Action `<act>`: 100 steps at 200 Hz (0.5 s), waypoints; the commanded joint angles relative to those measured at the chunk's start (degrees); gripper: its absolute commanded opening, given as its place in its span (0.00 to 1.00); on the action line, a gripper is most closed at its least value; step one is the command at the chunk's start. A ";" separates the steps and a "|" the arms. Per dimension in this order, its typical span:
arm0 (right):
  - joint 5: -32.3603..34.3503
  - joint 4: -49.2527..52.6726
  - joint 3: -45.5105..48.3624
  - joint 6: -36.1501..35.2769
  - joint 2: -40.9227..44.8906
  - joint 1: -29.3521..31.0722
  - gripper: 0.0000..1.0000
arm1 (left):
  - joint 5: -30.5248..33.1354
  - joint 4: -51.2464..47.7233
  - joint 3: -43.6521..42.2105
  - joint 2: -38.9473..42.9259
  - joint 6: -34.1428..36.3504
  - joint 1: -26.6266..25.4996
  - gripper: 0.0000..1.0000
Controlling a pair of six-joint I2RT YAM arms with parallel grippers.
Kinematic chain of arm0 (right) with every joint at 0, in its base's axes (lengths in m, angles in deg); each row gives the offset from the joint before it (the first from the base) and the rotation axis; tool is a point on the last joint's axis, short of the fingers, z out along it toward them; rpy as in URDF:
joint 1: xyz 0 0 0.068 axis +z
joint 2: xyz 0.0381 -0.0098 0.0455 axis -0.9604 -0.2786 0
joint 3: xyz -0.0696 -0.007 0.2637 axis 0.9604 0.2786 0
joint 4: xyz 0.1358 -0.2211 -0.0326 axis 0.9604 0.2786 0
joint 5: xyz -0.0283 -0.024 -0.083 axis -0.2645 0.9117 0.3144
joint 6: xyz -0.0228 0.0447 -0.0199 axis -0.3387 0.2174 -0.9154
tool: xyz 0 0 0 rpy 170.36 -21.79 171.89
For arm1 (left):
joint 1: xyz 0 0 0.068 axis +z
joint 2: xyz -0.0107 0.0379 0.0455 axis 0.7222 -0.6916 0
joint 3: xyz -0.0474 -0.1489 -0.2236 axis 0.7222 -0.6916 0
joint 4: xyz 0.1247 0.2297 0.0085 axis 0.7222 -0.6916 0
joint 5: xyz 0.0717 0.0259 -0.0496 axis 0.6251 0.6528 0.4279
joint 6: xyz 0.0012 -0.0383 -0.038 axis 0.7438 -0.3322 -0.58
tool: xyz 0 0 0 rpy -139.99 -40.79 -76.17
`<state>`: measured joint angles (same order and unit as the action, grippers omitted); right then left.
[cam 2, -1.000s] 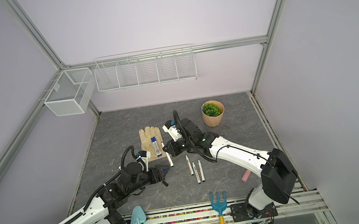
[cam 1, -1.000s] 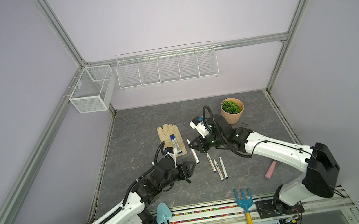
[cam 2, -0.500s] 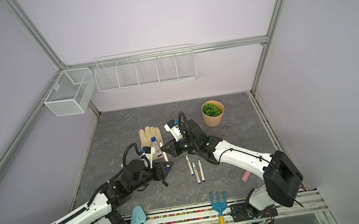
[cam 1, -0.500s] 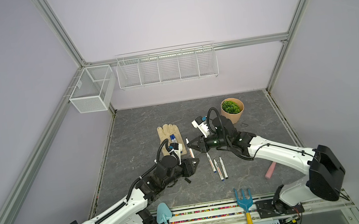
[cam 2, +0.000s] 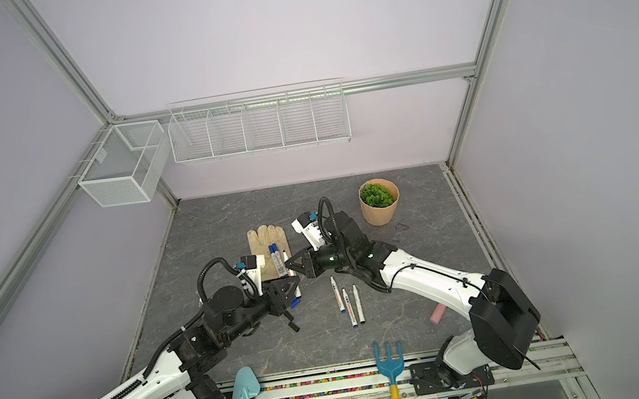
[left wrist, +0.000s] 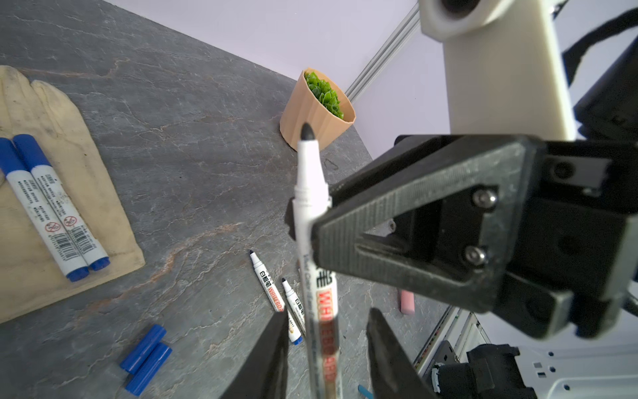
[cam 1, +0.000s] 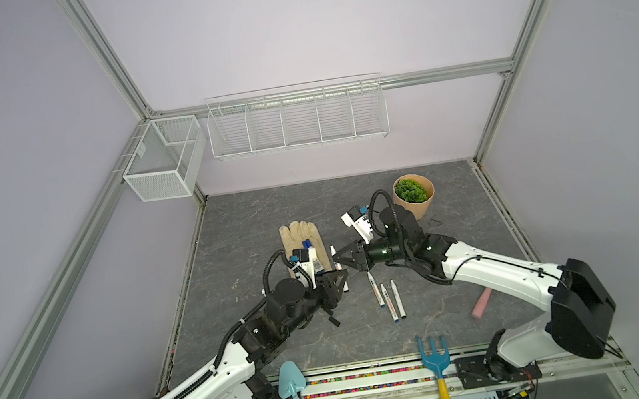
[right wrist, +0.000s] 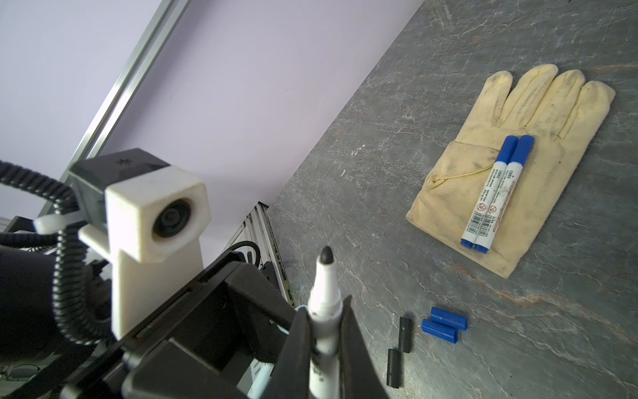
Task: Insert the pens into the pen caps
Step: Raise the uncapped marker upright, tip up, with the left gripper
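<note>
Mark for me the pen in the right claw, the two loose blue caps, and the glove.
held pen [right wrist: 325,300]: right wrist view, white collar under tip.
blue caps [right wrist: 448,319]: right wrist view, middle of one cap.
glove [right wrist: 448,200]: right wrist view, bare cuff.

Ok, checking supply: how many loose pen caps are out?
4. Two blue caps lie side by side on the table; two black caps beside them. More may be hidden.
</note>
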<state>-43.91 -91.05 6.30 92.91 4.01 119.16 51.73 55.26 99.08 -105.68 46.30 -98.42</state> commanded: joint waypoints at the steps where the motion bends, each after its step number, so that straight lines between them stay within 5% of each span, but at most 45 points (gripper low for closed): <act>1: -1.63 -1.34 0.43 0.56 0.35 -0.38 0.07 | 0.31 0.81 0.03 -1.59 0.78 -0.19 0.38; 39: -1.92 -1.07 0.25 0.35 0.42 -0.49 0.07 | 0.12 2.54 0.22 -3.91 0.29 -0.17 0.35; 63: -1.81 0.33 0.08 -0.29 0.45 -0.80 0.07 | -0.16 4.67 -0.07 -3.69 0.03 -0.11 0.00; 93: -0.02 6.66 -0.47 -5.38 0.79 -1.05 0.07 | 3.85 -0.01 -0.25 0.07 -2.31 -0.11 0.00; 100: 1.30 9.68 -0.97 -8.13 0.70 -0.85 0.15 | 6.43 -3.90 -0.01 1.37 -3.48 -0.11 0.00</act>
<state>-45.19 -90.33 6.17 91.27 3.98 118.77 51.41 56.31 99.06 -108.57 45.64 -98.75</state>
